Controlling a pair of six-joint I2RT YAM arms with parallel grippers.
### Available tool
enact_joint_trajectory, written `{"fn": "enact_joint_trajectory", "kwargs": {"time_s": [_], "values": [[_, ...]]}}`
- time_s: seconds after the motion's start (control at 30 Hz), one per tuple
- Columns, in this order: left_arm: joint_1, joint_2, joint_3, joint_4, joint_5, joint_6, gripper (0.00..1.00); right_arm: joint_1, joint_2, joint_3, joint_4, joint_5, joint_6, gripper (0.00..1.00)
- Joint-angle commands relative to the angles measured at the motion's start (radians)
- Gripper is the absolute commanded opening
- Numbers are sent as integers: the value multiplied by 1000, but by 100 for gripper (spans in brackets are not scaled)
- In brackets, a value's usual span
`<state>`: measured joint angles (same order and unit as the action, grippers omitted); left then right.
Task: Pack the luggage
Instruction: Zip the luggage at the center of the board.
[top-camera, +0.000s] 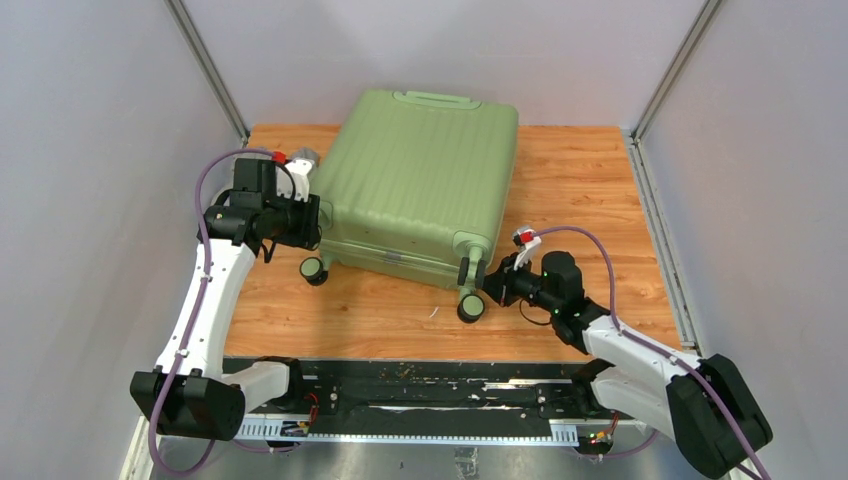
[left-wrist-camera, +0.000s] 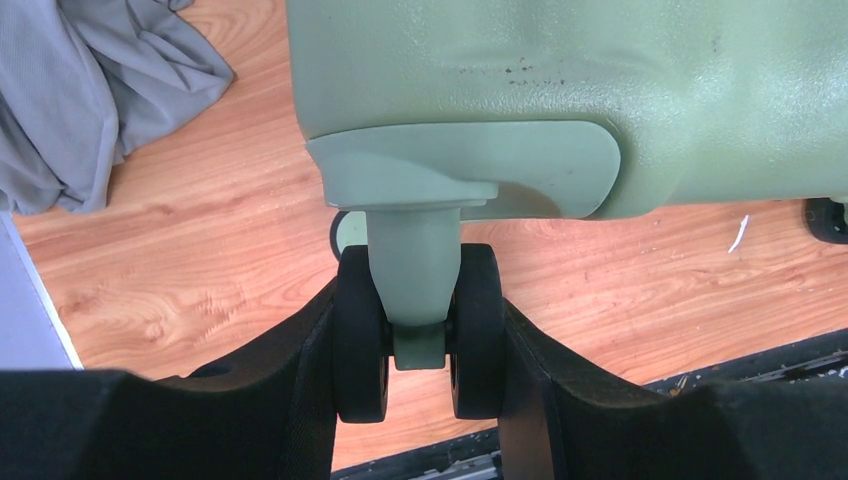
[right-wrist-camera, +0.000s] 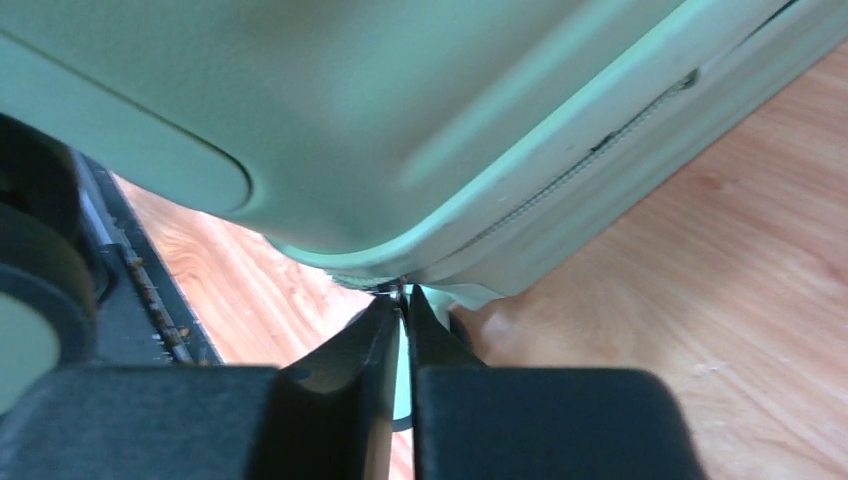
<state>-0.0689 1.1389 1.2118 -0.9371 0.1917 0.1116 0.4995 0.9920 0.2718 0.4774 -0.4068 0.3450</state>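
The suitcase (top-camera: 420, 185) lies shut by the middle of the table's (top-camera: 600, 200) far edge. A near wheel (left-wrist-camera: 362, 340) is clamped in the left gripper (left-wrist-camera: 420, 345). The right gripper (right-wrist-camera: 403, 318) is pinched nearly closed on what seems the zip pull (right-wrist-camera: 400, 368). Zipping is judged unfinished.

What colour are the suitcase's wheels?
Wheels are black on pale green forks; best in left wrist view.

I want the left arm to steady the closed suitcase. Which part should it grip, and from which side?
A near-left caster of the suitcase: the shell is too broad, but the twin wheels stand out on a narrow stem with flat outer faces. Come in over the tabletop off that corner, one finger on each face, as the left end effector does now.
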Motion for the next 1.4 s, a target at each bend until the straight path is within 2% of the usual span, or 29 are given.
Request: {"fn": "enact_joint_trajectory", "kwargs": {"time_s": [0.0,0.4,0.77,0.93,1.07,1.2,1.27,1.37], "values": [[-23,-21,44,135,143,1,1,6,-22,4,73,31,16,2],[-35,-23,32,135,143,-12,0,131,-28,-46,103,168,64,0],[-46,-32,22,138,136,-27,0,381,26,-13,114,401,90,0],[-54,-39,18,140,140,-34,0,485,111,36,135,529,106,0],[-57,-45,14,139,137,-30,0,504,195,85,149,526,107,0],[-57,-54,7,139,137,-26,0,503,144,68,116,554,123,0],[-57,-53,5,139,133,-23,0,503,78,49,34,612,152,5],[-57,-49,3,138,123,-21,0,495,-46,0,-61,671,203,24]]}}
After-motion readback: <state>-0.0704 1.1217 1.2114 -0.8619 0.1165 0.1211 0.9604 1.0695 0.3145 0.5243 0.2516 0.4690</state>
